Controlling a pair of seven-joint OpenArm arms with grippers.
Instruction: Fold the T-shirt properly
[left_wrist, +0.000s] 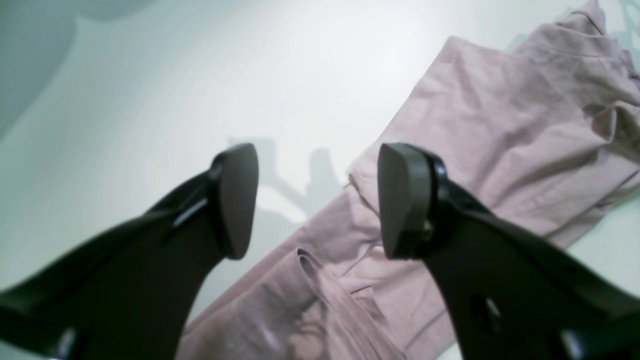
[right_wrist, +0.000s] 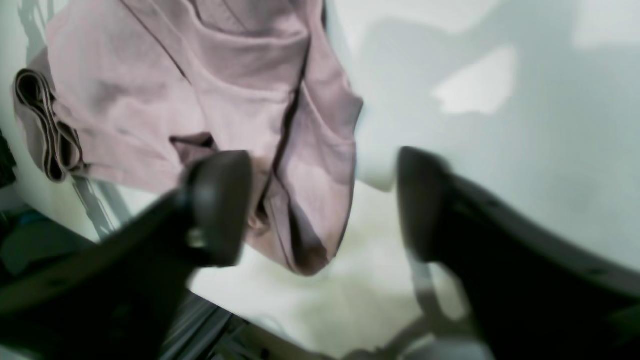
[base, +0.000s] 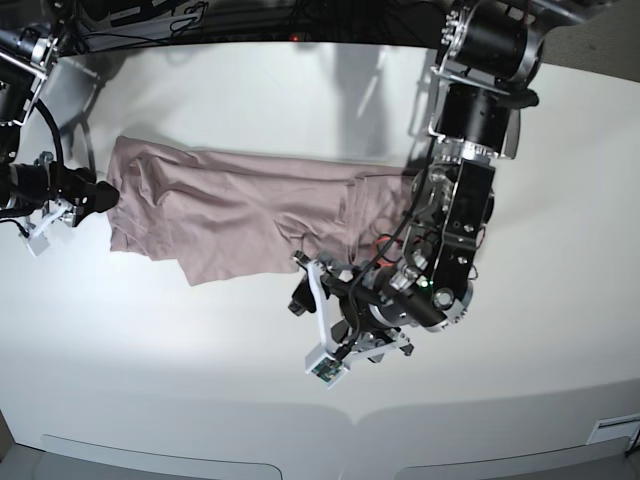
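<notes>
The T-shirt (base: 240, 205) lies rumpled across the table's (base: 560, 330) middle toward its left edge, with the left gripper (left_wrist: 317, 200) and the right gripper (right_wrist: 325, 205) both spread apart, holding nothing.

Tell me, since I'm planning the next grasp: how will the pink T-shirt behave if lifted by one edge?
The T-shirt will probably droop and bunch: it already lies creased on the table. It looks thin, so likely light. Layers may slide apart, as its stacked hems suggest.
</notes>
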